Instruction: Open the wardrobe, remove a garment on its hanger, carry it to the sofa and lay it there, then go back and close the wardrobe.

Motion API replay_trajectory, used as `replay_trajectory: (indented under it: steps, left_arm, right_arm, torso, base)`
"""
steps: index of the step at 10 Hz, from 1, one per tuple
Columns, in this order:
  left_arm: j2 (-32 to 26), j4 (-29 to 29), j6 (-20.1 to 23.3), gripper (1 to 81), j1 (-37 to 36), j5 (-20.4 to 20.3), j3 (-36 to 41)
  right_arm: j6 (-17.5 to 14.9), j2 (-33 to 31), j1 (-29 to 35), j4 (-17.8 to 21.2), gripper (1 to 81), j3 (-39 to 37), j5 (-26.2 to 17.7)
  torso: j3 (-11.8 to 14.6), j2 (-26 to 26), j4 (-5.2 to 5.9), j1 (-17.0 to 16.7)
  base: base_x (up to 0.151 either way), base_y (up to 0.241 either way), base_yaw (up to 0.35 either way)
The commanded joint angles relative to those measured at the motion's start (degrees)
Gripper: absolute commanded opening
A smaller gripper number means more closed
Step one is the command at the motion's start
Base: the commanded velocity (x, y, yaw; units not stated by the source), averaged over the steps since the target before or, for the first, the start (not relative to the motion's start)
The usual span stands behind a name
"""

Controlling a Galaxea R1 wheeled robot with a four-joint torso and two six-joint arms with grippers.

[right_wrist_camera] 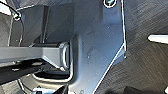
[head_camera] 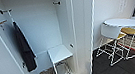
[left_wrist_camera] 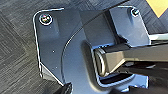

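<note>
One wardrobe [head_camera: 40, 31] stands open with both of its doors swung wide, and inside it hangs one long black garment [head_camera: 24, 49] above one small white shelf unit. Off to the side are one round white table [head_camera: 122, 22] and two chairs [head_camera: 110, 31].

The head view looks from high up, forward and down, close to the open wardrobe [head_camera: 39, 26]; its interior takes the left and centre, with a long black garment [head_camera: 24, 49] hanging on the left inner side. To the right, farther off, stand a round white table [head_camera: 122, 22] and wire-legged chairs [head_camera: 114, 37] on dark carpet [head_camera: 128, 67].

The left wrist view faces down past the robot's own dark plate onto the carpet [left_wrist_camera: 15, 50], at close range. The right wrist view does likewise [right_wrist_camera: 145, 62].

All three views share the dark carpet.
</note>
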Motion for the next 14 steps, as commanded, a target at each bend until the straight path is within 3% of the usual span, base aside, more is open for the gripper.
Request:
replay_trajectory:
  steps: [1, 14]
  left_arm:
    - [-0.3, 0.5, 0.0, 81.1, -1.9, 2.2, 0.1]
    - [-0.1, 1.2, 0.0, 81.1, -1.7, 2.2, -0.2]
  right_arm:
    - [0.0, -0.2, 1.5, 0.2, 81.1, 0.0, -3.1]
    - [-0.2, 0.3, 1.5, 0.0, 81.1, 0.0, -3.1]
  torso:
    - [0.0, 0.0, 0.00, 0.0]
    - [0.0, 0.0, 0.00, 0.0]
  base:
    - [0.000, 0.000, 0.241]
    - [0.000, 0.000, 0.241]
